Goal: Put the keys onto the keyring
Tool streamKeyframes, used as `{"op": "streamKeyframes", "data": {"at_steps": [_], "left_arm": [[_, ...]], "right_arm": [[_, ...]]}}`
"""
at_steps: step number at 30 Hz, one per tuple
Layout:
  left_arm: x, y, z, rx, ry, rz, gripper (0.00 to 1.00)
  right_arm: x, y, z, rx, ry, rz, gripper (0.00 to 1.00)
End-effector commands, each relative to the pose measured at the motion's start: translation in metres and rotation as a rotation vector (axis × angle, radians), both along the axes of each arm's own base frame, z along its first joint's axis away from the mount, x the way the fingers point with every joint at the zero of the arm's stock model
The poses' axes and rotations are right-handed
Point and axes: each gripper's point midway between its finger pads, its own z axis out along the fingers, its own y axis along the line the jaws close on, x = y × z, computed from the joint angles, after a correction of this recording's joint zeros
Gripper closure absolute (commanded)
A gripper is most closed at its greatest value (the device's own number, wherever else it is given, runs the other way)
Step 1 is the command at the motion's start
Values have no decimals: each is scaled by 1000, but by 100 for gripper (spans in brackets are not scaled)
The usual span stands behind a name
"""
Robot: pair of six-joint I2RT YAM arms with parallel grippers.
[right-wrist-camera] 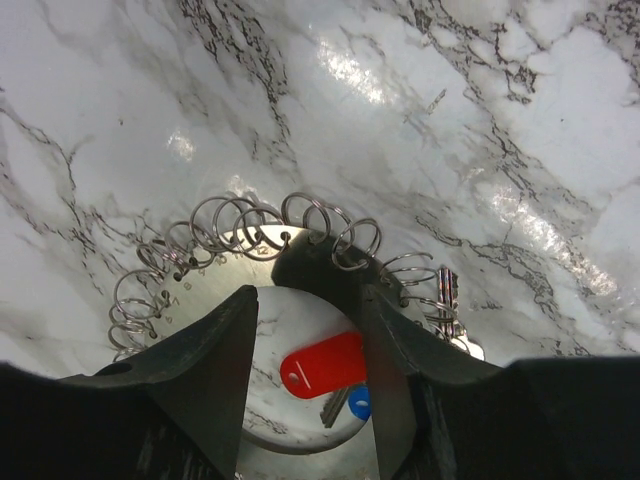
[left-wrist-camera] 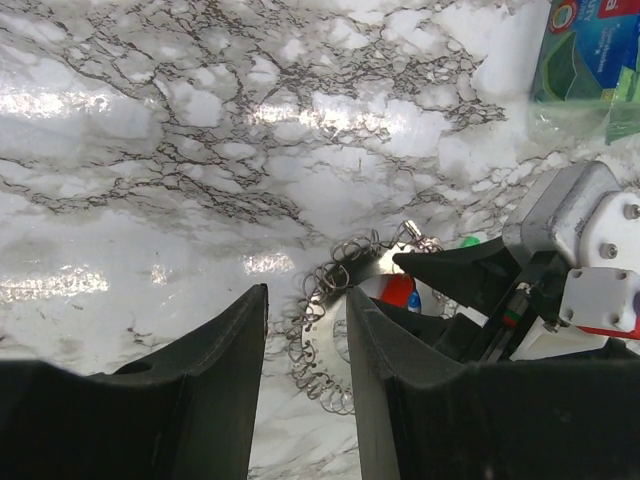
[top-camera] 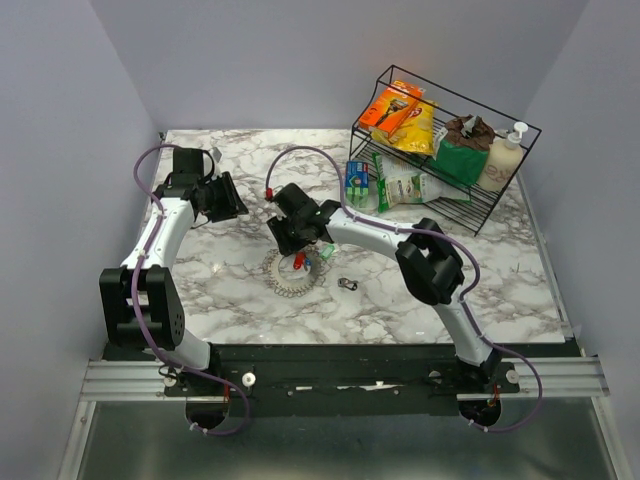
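Observation:
The keyring point(right-wrist-camera: 200, 290) is a flat silver ring-shaped plate edged with many small wire loops, lying on the marble table point(top-camera: 200, 270). My right gripper point(right-wrist-camera: 308, 300) hangs just above its back edge, jaws apart. Between them lie a red-headed key point(right-wrist-camera: 322, 365) and a blue-headed key point(right-wrist-camera: 360, 402); the red head touches the right finger only. One silver key point(right-wrist-camera: 447, 300) hangs on a loop. A loose key point(top-camera: 347, 284) lies right of the keyring point(top-camera: 280, 280). My left gripper point(left-wrist-camera: 306, 295) is open and empty, left of and apart from the keyring point(left-wrist-camera: 335, 340).
A black wire rack point(top-camera: 520, 170) at the back right holds snack bags and a pump bottle. A blue packet point(top-camera: 357, 183) and a green-white packet point(top-camera: 400, 188) lie in front of it. The right arm's fingers point(left-wrist-camera: 450, 275) fill the right of the left wrist view.

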Motion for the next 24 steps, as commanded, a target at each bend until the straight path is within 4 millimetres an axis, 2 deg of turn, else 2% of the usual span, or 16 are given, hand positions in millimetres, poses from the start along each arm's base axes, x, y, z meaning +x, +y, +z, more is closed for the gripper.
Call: {"op": "streamKeyframes", "data": {"at_steps": [1,14,19,24], "left_arm": [[-5,-1,6,6,-23,-13,54],[-6,-1,3,12,-23,-27,54],[-8,0,1,14,-15,-28,54],[-8,-1,1,11,-17,-31,54]], "right_arm": [[14,6,2,-6,-50,-32,47],[24,8,-11,-15,-49,-49,54],[28,-1,-15,-30,-42,-69,58],[27,-9,-19,-36,-30,-83,67]]}}
